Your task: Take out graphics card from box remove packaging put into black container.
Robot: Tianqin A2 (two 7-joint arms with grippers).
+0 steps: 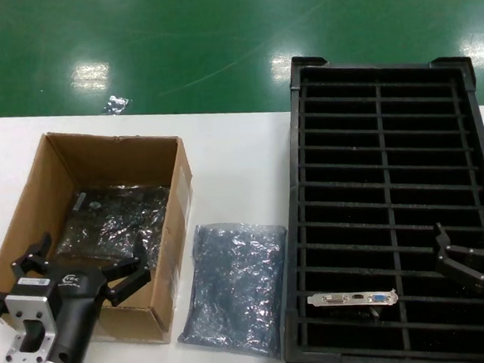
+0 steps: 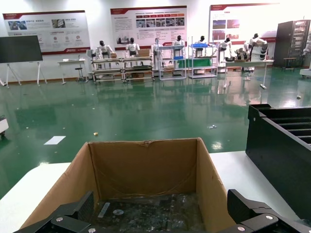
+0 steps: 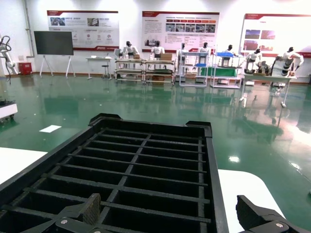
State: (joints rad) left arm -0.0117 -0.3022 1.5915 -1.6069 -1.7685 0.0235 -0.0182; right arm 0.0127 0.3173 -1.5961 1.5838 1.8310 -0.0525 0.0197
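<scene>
Left pincer (image 1: 82, 271) spread wide over box (image 1: 59, 173); right pincer (image 1: 472, 267) released, partly cut off above black container (image 1: 288, 228); card (image 1: 352, 298) slotted.

Boxes: we count one box (image 1: 75, 172), brown cardboard, open at the top.
Bagged cards: we see dark shiny bagged cards (image 1: 116, 219) inside it, but we cannot tell how many.
Bags: we count one empty bubble bag (image 1: 233, 286) lying flat on the table.
Cards: we count one bare card (image 1: 352, 298), standing in a slot.
Trays: we count one black tray (image 1: 293, 228).
Slot columns: we count two across the tray.
Tables: we count one white table (image 1: 232, 161).
Grippers: we count two, left gripper (image 1: 80, 272) and right gripper (image 1: 464, 264).
</scene>
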